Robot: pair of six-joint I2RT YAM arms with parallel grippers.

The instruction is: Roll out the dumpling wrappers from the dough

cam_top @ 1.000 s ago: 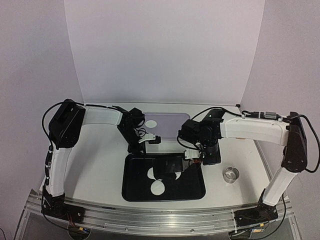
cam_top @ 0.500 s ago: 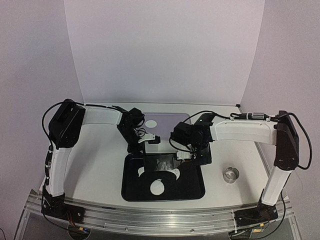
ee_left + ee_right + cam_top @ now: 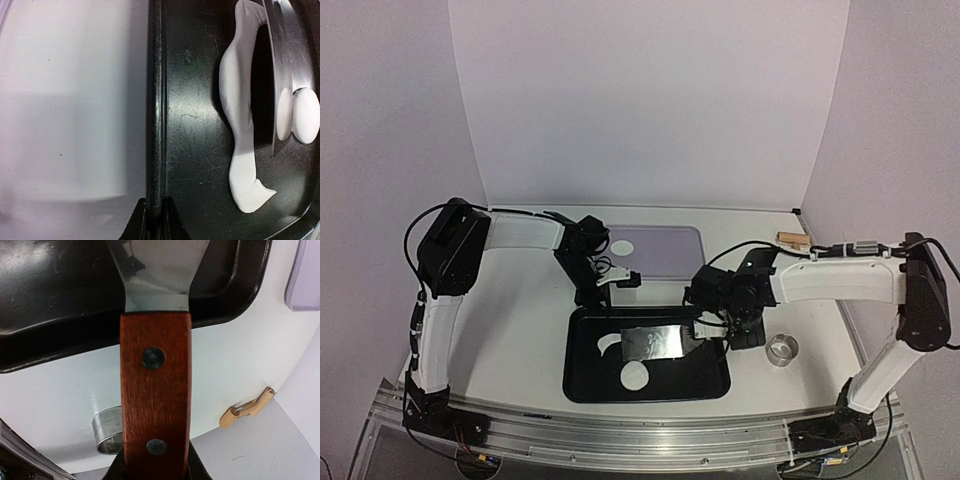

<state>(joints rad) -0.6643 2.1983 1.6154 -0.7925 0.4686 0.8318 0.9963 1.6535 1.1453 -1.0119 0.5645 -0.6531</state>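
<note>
A black tray (image 3: 582, 385) lies at the near middle of the table. My left gripper (image 3: 609, 291) is shut on its far rim (image 3: 155, 150), which sits between the fingertips in the left wrist view (image 3: 155, 226). My right gripper (image 3: 720, 327) is shut on the wooden handle (image 3: 155, 390) of a metal scraper. Its blade (image 3: 654, 342) lies over the tray's middle. A white crescent of dough (image 3: 607, 346) (image 3: 240, 130) shows left of the blade, partly hidden by it. One round wrapper (image 3: 636, 375) (image 3: 306, 115) lies nearer the front.
A small metal ring (image 3: 781, 350) (image 3: 107, 433) stands on the table right of the tray. A purple mat (image 3: 658, 248) lies behind the tray. A small wooden piece (image 3: 792, 239) (image 3: 247, 408) lies at the far right.
My right arm swung left and away with the scraper, then came back right. The blade now lies flatter over the dough. My left gripper has stayed on the tray rim.
</note>
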